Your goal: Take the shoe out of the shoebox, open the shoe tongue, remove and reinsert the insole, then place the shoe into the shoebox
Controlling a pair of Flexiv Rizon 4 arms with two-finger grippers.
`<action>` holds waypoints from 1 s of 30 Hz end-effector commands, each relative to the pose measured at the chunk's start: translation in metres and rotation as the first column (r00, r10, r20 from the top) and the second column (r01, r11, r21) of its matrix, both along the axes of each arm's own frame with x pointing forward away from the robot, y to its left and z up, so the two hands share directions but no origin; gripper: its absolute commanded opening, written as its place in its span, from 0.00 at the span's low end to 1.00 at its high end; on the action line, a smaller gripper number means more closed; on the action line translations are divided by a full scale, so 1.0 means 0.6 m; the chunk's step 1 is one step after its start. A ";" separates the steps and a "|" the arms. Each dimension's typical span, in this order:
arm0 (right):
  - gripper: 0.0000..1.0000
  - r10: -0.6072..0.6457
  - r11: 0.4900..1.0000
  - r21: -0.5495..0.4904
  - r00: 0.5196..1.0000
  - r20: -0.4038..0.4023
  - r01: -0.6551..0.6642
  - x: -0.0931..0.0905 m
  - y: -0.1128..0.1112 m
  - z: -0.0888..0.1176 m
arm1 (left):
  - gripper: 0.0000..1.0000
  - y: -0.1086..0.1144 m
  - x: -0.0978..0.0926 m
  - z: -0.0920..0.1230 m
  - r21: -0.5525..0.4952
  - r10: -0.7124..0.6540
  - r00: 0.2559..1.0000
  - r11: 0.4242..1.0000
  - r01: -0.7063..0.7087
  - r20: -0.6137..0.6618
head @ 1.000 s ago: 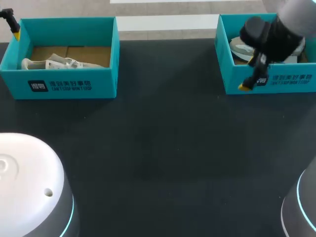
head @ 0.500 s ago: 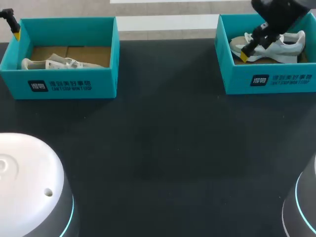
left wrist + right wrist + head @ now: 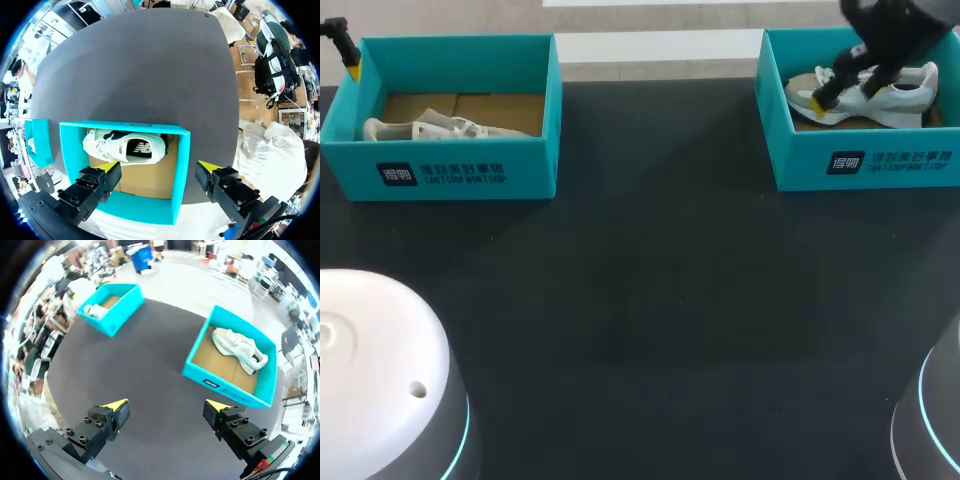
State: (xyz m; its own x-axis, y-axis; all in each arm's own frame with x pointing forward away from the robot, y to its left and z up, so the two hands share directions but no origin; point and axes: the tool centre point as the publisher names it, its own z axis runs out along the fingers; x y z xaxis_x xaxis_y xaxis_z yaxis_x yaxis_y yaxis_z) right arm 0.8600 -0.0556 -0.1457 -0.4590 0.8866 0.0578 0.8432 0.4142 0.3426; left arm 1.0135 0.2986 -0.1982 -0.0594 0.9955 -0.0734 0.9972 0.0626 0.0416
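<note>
On the black table a left shoebox is seen at 10 o'clock and a right shoebox at 2 o'clock. A pale shoe is held in the former, a white shoe in the latter. The left gripper and right gripper are both spread wide, with nothing gripped.

On the table, a shoe lies in the left shoebox, another shoe in the right shoebox.

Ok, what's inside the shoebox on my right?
One white shoe on the right shoebox's brown cardboard floor. In the head view the right claw covers part of it; the insole cannot be seen.
</note>
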 end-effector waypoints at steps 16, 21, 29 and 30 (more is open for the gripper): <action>1.00 -0.673 0.706 -0.225 0.735 0.083 0.672 0.270 -0.216 -0.038 | 1.00 0.000 -0.002 0.001 0.003 0.000 1.000 1.000 0.000 0.001; 1.00 -0.692 0.681 -0.246 0.716 0.090 0.689 0.285 -0.230 -0.040 | 1.00 0.000 -0.002 0.001 0.003 0.000 1.000 1.000 0.000 0.001; 1.00 -0.692 0.681 -0.246 0.716 0.090 0.689 0.285 -0.230 -0.040 | 1.00 0.000 -0.002 0.001 0.003 0.000 1.000 1.000 0.000 0.001; 1.00 -0.692 0.681 -0.246 0.716 0.090 0.689 0.285 -0.230 -0.040 | 1.00 0.000 -0.002 0.001 0.003 0.000 1.000 1.000 0.000 0.001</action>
